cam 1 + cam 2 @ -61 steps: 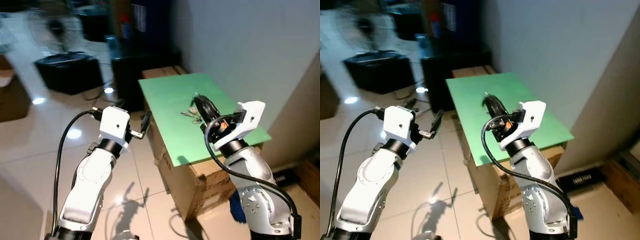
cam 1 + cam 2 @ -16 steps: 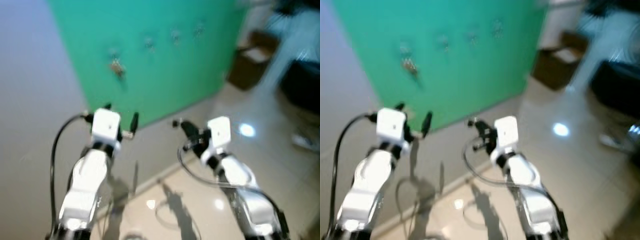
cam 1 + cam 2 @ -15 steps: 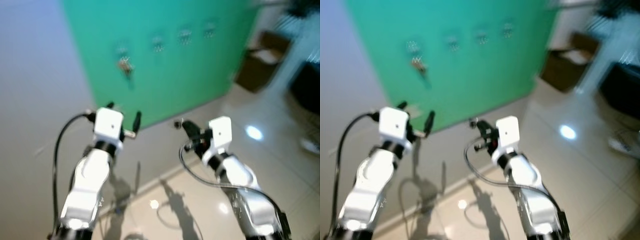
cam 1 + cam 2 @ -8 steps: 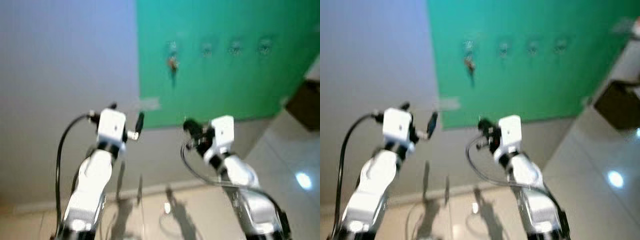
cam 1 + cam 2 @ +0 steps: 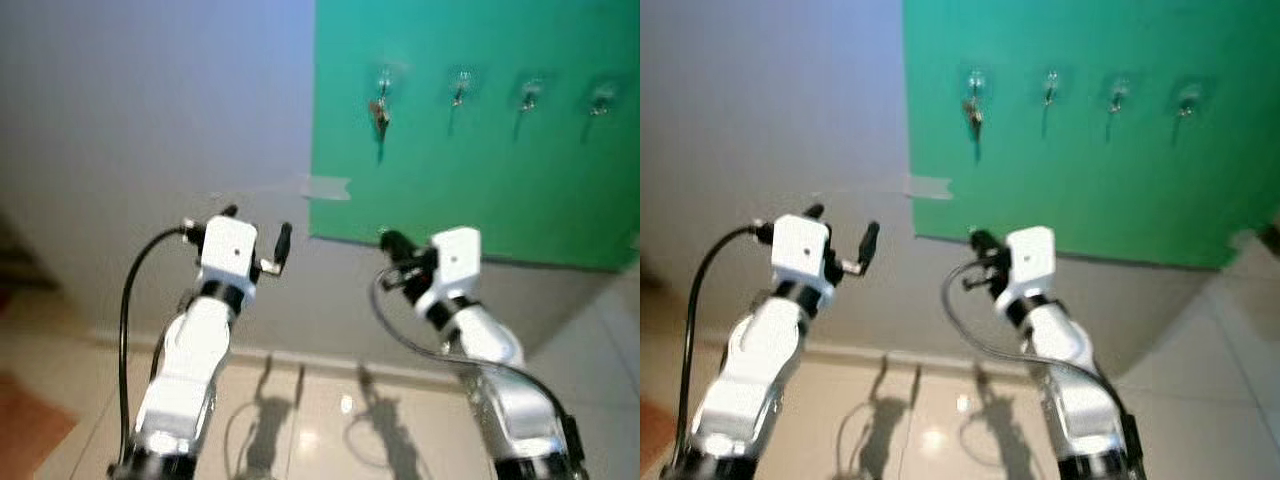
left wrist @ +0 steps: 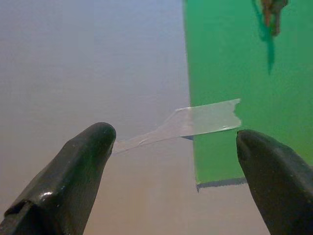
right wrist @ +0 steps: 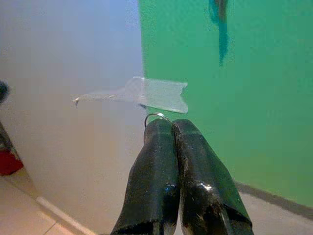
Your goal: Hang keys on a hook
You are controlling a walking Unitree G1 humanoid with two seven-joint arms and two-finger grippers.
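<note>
A green board (image 5: pixel 480 180) hangs on the grey wall and carries a row of several small hooks. A bunch of keys (image 5: pixel 380 115) dangles from the leftmost hook (image 5: pixel 385 78); the hook beside it (image 5: pixel 461 82) is bare. My right gripper (image 5: pixel 388 240) is raised below the board's lower left corner, shut on a thin metal key ring (image 7: pixel 154 117) that pokes out past its fingertips (image 7: pixel 166 134). My left gripper (image 5: pixel 256 228) is held up at the same height, left of the board, open with nothing between its fingers (image 6: pixel 93 147).
A strip of clear tape (image 5: pixel 328 187) fixes the board's left edge to the wall. Glossy tiled floor (image 5: pixel 300 420) runs below, with a skirting along the wall's foot. Some dark object (image 5: pixel 15 260) stands at the far left.
The view has swung from a green-topped box with keys to the wall board, which has slid right and sharpened. The right gripper, earlier over those keys, now grips a ring.
</note>
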